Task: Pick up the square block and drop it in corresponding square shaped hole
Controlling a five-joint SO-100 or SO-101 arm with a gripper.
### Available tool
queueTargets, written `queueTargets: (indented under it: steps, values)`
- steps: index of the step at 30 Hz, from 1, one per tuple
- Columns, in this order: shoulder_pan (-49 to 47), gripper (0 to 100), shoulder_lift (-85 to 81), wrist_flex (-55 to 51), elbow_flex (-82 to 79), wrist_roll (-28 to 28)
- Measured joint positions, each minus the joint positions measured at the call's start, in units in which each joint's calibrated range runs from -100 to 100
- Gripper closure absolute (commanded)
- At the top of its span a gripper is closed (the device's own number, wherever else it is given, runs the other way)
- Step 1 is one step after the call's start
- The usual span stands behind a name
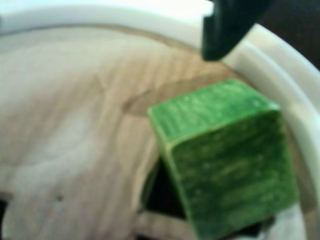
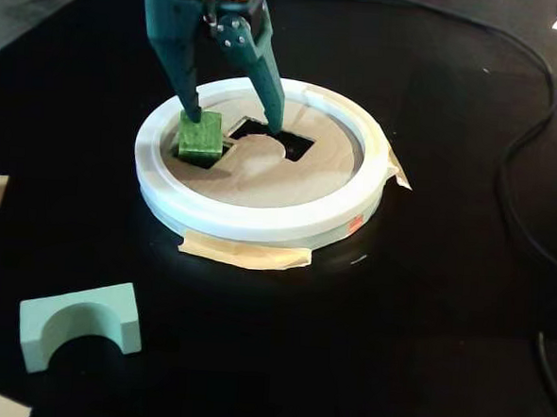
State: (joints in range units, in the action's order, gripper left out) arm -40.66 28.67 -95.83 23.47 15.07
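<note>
Here, in the fixed view, the teal gripper (image 2: 235,123) reaches down from the top of the frame over a round tan board (image 2: 262,174) rimmed by a white ring (image 2: 259,221), which sits in the upper middle of the frame on a black worktop (image 2: 346,345). Its two fingers are spread apart: the left one comes down over the top of the green square block (image 2: 200,136), the right one ends over the arch-shaped cutout (image 2: 296,145) near the board's middle. Nothing is pinched between them; whether the left fingertip touches the block cannot be told.

The block sits tilted at the square hole (image 2: 213,154) on the left part of the board, with dark edges of the hole showing at its lower right. It is not flush with the board.

In the wrist view, blurred, the block (image 1: 225,160) fills the lower right of the frame, tipped with one corner toward the camera, and a dark piece of the hole (image 1: 162,195) shows at its lower left. One dark fingertip (image 1: 225,30) shows at the top right, above the ring (image 1: 280,70), apart from the block.

Strips of tan tape (image 2: 247,254) hold the ring to the worktop at its near edge. A pale mint arch block (image 2: 80,324) lies in the lower left of the fixed view, well apart from the ring. A black cable (image 2: 528,148) curves along the right side.
</note>
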Motion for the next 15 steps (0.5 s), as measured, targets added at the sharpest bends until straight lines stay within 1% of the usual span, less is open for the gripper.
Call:
queueTargets:
  steps: [10, 15]
  values:
    - [-2.5, 31, 1.2, 3.3, 0.0, 0.1]
    - [-2.7, 31, 2.4, 3.4, 0.1, 1.8]
